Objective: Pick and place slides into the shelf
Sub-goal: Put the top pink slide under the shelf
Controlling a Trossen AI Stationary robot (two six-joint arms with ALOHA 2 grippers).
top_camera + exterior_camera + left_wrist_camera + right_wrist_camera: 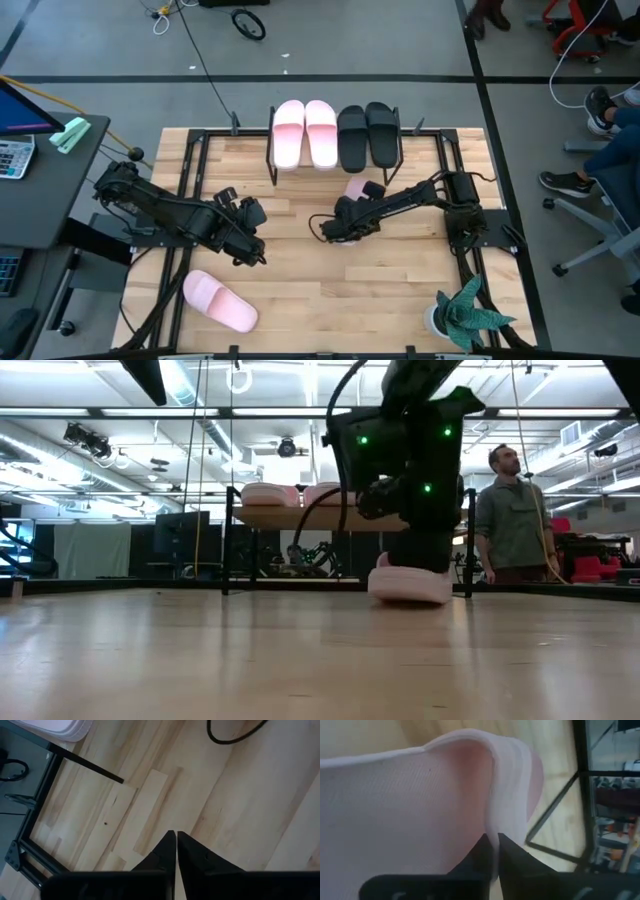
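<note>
Four slides already sit side by side on the shelf (336,160) at the far edge of the table (330,300): a pink pair (305,132) on its left half and a black pair (366,134) on its right half, so the job looks about two-thirds done. Two pink ones are left. One of them, the pink slide (356,188) in play, is just in front of the shelf near the middle of the table, under the right gripper (347,212); the low view shows it resting on the wood with that arm directly above it. In the right wrist view the two fingers (506,851) stand almost together, pinching the thin edge of the strap between them, so the jaws appear clamped on this slide, which has not yet left the table. The last pink slide (219,300) lies alone by the near left corner, untouched. The left gripper (248,243) hovers over bare wood left of centre, well apart from both loose slides, its jaws together on nothing. What remains, as far as can be judged, is lifting the gripped slide onto the shelf, then fetching the one at the corner.
</note>
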